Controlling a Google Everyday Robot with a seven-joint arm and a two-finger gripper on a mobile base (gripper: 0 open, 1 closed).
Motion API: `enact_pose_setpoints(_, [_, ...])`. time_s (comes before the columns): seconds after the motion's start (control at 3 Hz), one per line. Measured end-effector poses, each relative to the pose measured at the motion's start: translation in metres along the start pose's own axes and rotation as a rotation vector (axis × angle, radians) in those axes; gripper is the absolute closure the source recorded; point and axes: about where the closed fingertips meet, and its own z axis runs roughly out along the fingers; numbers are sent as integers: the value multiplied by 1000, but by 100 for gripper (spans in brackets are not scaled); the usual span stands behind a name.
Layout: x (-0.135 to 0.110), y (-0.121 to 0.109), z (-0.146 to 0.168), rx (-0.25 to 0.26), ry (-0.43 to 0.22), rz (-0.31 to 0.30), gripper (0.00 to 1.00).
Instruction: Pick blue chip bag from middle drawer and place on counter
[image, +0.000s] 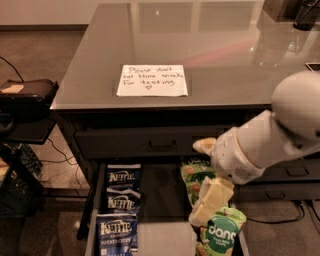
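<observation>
Grey counter (225, 55) with a note (152, 80) fills my upper view, and below it the middle drawer (165, 236) is pulled out. I see three blue chip bags (116, 232) in a row at its 9 o'clock side. The gripper (204, 181) hangs at 3 o'clock over the green bags (221, 232), fingers spread and empty.

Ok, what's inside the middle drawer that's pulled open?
The middle drawer holds three blue chip bags in a column on the left and green dang bags on the right. The gripper hangs over the green bags, hiding part of them, so their count is unclear.
</observation>
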Motion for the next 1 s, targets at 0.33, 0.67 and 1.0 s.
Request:
enact_pose_setpoints(0.33, [2, 2, 5, -13, -2, 4, 0])
enact_pose_setpoints(0.67, [6, 5, 14, -26, 32, -24, 0])
enact_pose_setpoints(1.0, [23, 6, 56, -55, 82, -97, 0])
